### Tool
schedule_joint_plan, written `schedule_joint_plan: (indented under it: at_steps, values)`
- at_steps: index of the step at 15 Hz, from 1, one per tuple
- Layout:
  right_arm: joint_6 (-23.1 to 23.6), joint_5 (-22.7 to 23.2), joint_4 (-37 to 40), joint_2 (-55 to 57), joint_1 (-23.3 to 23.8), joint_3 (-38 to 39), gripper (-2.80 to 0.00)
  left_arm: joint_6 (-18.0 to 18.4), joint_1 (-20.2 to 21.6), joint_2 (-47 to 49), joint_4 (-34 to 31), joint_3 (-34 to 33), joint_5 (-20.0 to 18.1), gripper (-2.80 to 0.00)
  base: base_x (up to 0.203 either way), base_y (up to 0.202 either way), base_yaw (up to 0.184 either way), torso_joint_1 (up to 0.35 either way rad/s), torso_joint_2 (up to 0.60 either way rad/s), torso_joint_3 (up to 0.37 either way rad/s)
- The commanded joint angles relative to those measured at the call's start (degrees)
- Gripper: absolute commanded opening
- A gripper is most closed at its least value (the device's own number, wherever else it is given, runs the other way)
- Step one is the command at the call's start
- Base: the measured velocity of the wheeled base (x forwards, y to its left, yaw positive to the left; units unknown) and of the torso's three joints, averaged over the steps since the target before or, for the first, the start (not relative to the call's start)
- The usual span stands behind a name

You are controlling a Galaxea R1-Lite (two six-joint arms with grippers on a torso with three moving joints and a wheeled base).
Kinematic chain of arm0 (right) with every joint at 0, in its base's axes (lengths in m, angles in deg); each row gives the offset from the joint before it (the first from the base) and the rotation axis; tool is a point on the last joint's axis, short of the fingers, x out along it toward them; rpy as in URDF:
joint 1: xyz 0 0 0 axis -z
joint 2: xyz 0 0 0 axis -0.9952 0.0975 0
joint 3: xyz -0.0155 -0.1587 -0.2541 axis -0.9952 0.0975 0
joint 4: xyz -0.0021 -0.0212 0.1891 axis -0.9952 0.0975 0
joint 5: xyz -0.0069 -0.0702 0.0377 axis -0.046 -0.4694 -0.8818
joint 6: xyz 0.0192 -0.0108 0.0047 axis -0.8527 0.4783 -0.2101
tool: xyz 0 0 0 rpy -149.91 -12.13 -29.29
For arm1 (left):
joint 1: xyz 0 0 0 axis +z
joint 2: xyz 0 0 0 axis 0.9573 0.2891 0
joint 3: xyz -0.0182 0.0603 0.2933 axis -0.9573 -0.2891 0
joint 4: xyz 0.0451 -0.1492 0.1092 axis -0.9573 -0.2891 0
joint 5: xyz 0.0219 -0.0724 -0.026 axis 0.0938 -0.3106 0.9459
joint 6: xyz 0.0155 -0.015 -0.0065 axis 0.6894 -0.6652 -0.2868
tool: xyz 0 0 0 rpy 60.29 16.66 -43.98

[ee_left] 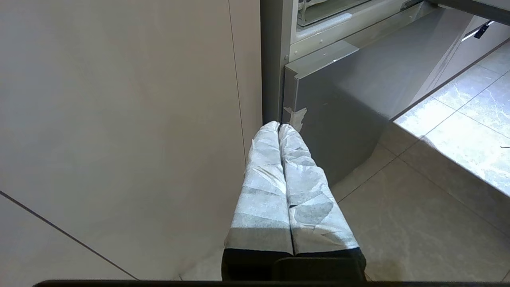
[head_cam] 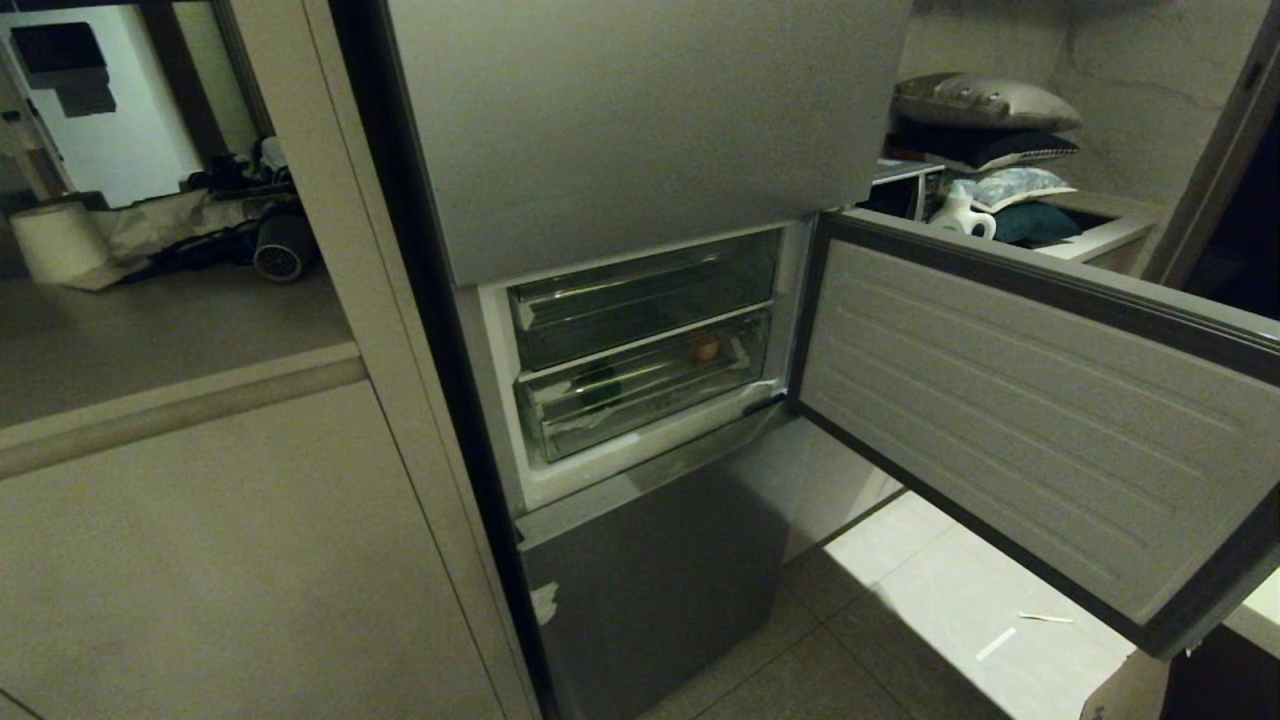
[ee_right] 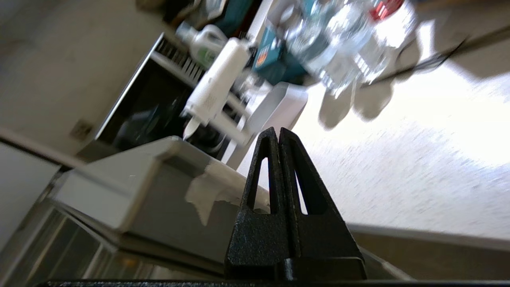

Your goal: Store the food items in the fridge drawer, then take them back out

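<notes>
right pincer (ee_right: 279, 133) pressed shut on nothing, black fingertips together, hanging just beside a pale grey ledge with torn whitish tape (ee_right: 207, 193) on its corner; out of the head view altogether. left pincer (ee_left: 279, 127) likewise shut and empty, its white-wrapped fingers (ee_left: 263, 179) pointing at the lower fridge panel (ee_left: 350, 99), low by the floor and seemingly parked. further out, the fridge drawer (head_cam: 650, 390) sitting pushed in, lower of two clear trays in the open compartment, with the orange-brown fruit (head_cam: 703, 347) lying inside toward its right end and a dark green item (head_cam: 598, 388) further left, too dim to name. judged from that: food already stored, drawer shut, so the first half looks done; still to do, pulling the drawer out and lifting the items back out. upper tray (head_cam: 640, 295) apparently holding nothing, though hard to tell. fridge door (head_cam: 1040, 420) swung wide to the right, standing between the right arm's side and the compartment, so likely a reach around its edge. beyond it, pillows (head_cam: 985, 120) and a white jug (head_cam: 965, 215) on a surface (head_cam: 1110, 235); bottles (ee_right: 342, 44), blurred, in the right wrist view; paper scraps (head_cam: 1010, 635) on the tiled floor (head_cam: 900, 600).
</notes>
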Motion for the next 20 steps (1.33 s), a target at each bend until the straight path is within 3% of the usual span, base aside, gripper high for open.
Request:
schedule_joint_plan:
  at_steps: [1,4,7,12,16,20]
  values:
    - [-1.05,1.56,-0.34,5.33,0.01,-2.37,-2.8,0.0,-0.02,0.07,-0.06,0.0,0.01,-2.8,0.0,0.0,0.0,0.0,0.0,0.0]
    - [-1.29,2.36,-0.34,8.94,0.01,-5.14,-2.8,-0.05,0.0,0.07,-0.06,0.0,0.01,-2.8,0.0,0.0,0.0,0.0,0.0,0.0]
    - [-1.29,8.13,-0.25,8.94,0.01,-4.42,-2.8,0.02,-0.02,0.07,-0.06,0.0,0.01,-2.8,0.0,0.0,0.0,0.0,0.0,0.0]
    - [-1.29,13.42,-0.18,8.94,-0.08,-4.03,-2.8,0.02,-0.02,0.07,-0.06,0.0,0.01,-2.8,0.0,0.0,0.0,0.0,0.0,0.0]
    - [-1.14,18.69,-0.19,6.51,-0.08,0.16,-2.8,-0.04,-0.02,0.07,-0.06,0.0,0.01,-2.8,0.0,0.0,0.0,0.0,0.0,0.0]
    - [-0.77,20.7,-0.31,3.34,-0.08,4.26,-2.8,-0.05,-0.02,0.07,-0.06,0.0,0.01,-2.8,0.0,0.0,0.0,0.0,0.0,0.0]
